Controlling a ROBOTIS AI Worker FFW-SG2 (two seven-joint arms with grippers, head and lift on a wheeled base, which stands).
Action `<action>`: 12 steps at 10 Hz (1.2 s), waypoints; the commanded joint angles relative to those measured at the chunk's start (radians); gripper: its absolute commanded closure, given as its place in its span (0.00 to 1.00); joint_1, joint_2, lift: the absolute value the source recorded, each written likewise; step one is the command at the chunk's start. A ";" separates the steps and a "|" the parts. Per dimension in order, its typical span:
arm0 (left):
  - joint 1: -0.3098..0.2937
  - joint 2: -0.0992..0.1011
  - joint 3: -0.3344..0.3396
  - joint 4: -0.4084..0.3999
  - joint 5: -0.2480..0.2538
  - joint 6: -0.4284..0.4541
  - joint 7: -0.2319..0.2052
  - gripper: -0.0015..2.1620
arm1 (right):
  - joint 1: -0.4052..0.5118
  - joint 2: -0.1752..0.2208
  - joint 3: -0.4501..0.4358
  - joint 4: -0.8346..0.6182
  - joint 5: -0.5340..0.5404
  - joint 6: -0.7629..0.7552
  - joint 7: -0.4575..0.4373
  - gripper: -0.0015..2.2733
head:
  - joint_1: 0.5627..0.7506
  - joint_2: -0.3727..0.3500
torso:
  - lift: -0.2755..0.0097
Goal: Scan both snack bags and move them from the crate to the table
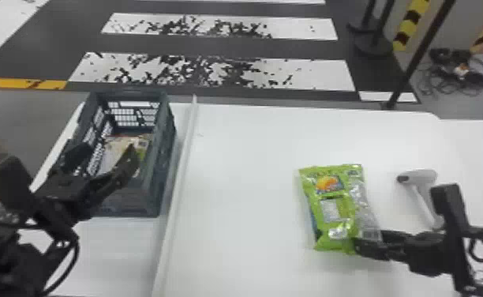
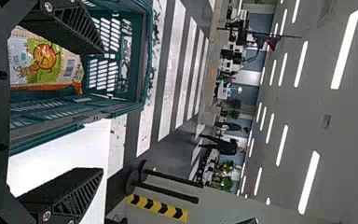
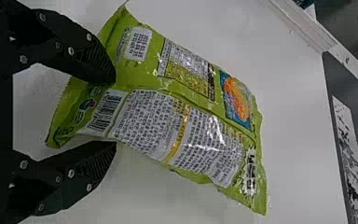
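Table (image 1: pixel 248 166); one crated bag (image 2: pixel 44 60); left tool (image 1: pixel 106 152) spread; right tool (image 1: pixel 367 241) seemingly pinching second bag (image 1: pixel 331 205)

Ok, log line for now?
Left pincer open at crate | right pincer at green bag | green bag outside crate | other bag inside | scanner on table

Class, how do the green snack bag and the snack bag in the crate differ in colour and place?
The green snack bag is mostly bright green; the other snack bag mixes pale, green and orange areas.
The green snack bag is outside the crate, at the right pincer; the other snack bag is inside the crate.
Both carry a barcode.
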 commanded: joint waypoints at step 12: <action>0.000 -0.005 0.000 -0.003 0.000 0.002 0.000 0.05 | -0.117 0.017 -0.600 0.079 -0.401 -0.104 -0.162 0.99 | 0.70 0.21 | 0.66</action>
